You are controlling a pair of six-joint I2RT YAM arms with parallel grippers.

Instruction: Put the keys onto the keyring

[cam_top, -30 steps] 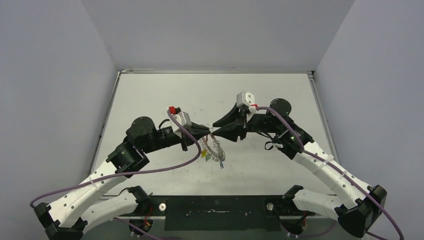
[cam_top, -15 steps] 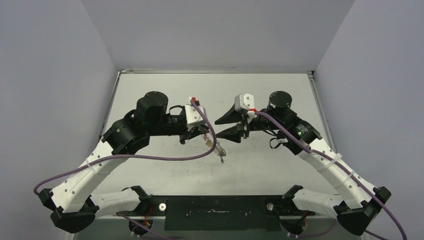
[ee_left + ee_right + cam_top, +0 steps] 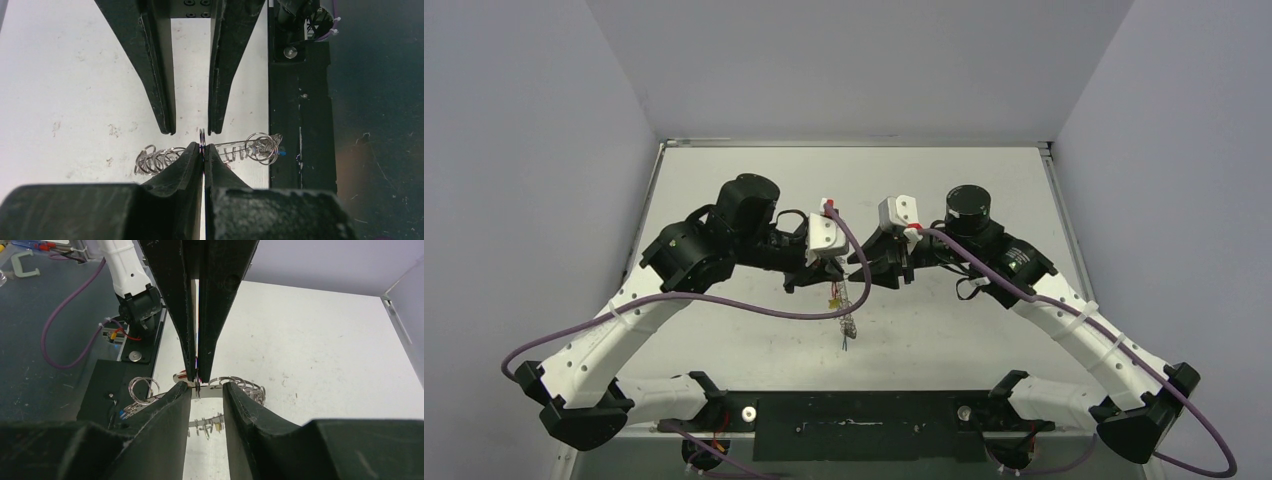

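Observation:
My left gripper (image 3: 836, 278) is shut on one small wire loop (image 3: 202, 139) of the keyring (image 3: 235, 150) and holds it above the table. The ring (image 3: 848, 312) hangs edge-on below the jaws. My right gripper (image 3: 861, 270) is open, its fingertips on either side of the left gripper's tips and the held loop (image 3: 206, 386). The ring's flat grey band (image 3: 216, 392) lies across between the right fingers. A blue tag (image 3: 283, 152) shows at the ring's low end, also in the right wrist view (image 3: 122, 414). A bit of red (image 3: 180, 376) shows beside the left fingertips. The key blades are too small to make out.
A yellow tag (image 3: 218, 426) hangs on the ring's lower part. The black base plate (image 3: 854, 425) and arm mounts run along the table's near edge. Grey walls stand on three sides of the white table (image 3: 984, 180).
The left gripper has turned with the keyring, which now hangs edge-on. The right gripper has moved left and now straddles the left gripper's tips.

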